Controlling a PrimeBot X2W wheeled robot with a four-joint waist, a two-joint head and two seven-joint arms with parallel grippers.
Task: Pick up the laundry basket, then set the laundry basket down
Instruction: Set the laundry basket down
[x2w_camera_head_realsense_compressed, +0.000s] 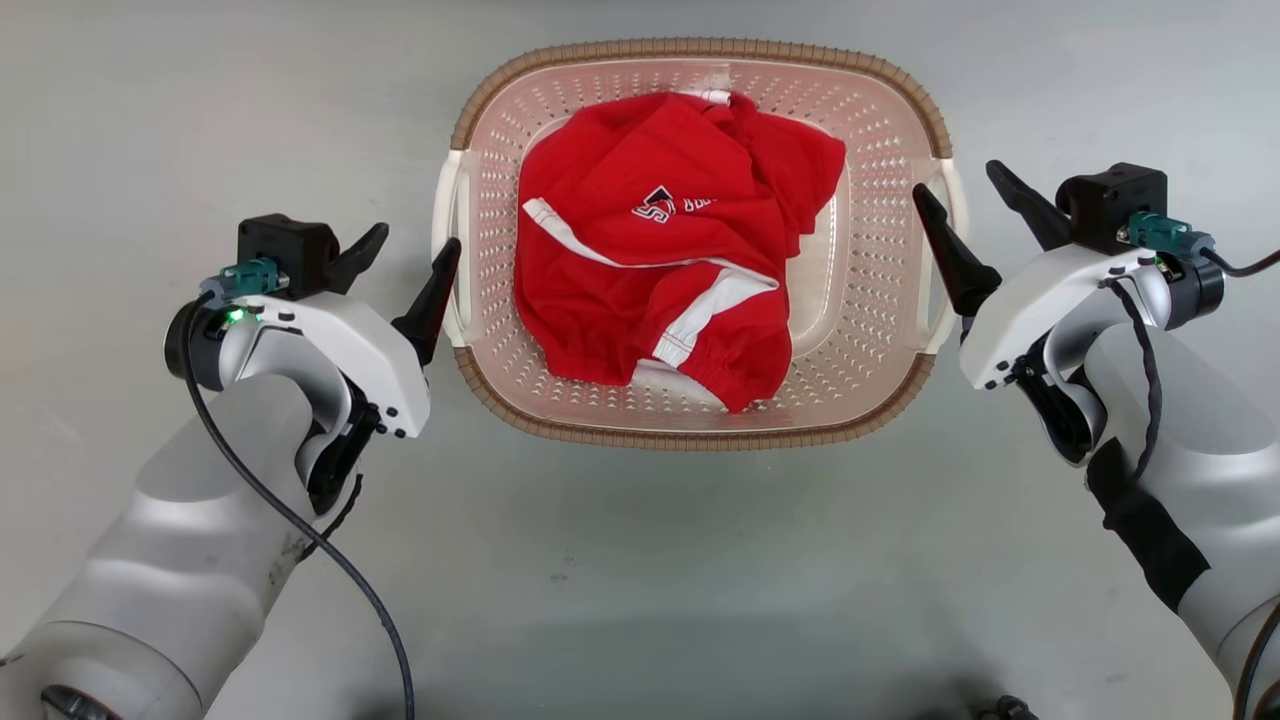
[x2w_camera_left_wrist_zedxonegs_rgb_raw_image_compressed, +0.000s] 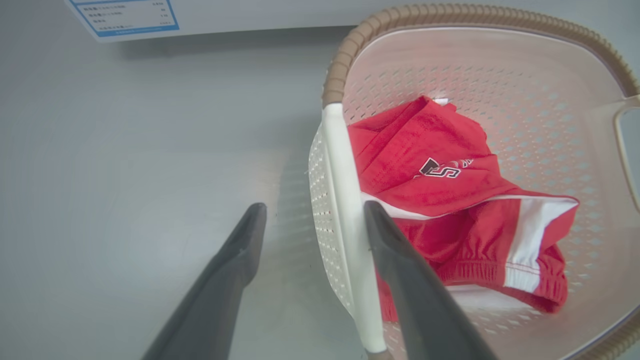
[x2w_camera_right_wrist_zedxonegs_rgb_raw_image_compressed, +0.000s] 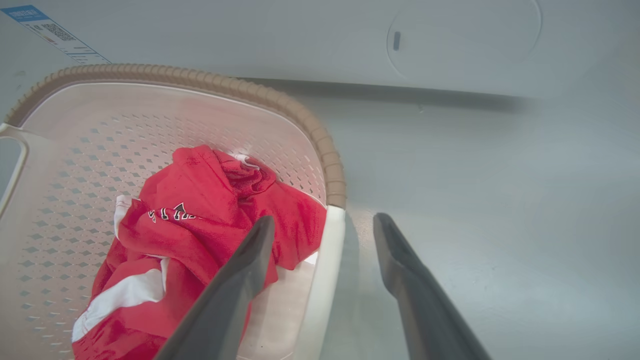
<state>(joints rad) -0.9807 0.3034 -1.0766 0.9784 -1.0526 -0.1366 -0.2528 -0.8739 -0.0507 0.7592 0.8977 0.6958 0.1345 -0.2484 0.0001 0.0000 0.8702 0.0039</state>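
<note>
i log, near to far: left end effector (x2w_camera_head_realsense_compressed: 418, 240), released, straddling left handle (x2w_camera_left_wrist_zedxonegs_rgb_raw_image_compressed: 345, 200); right end effector (x2w_camera_head_realsense_compressed: 955, 180), released, straddling right handle (x2w_camera_right_wrist_zedxonegs_rgb_raw_image_compressed: 325, 280); laundry basket (x2w_camera_head_realsense_compressed: 700, 437) on floor (x2w_camera_head_realsense_compressed: 640, 560) between them, long axis left-right, left arm nearer.

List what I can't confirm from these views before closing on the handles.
1. Head view: the laundry basket's floor, covered by the red garment.
2. Left wrist view: the label's print, too small and cut by the top edge.
3. Right wrist view: the right handle's lower end, cut by the bottom edge.
</note>
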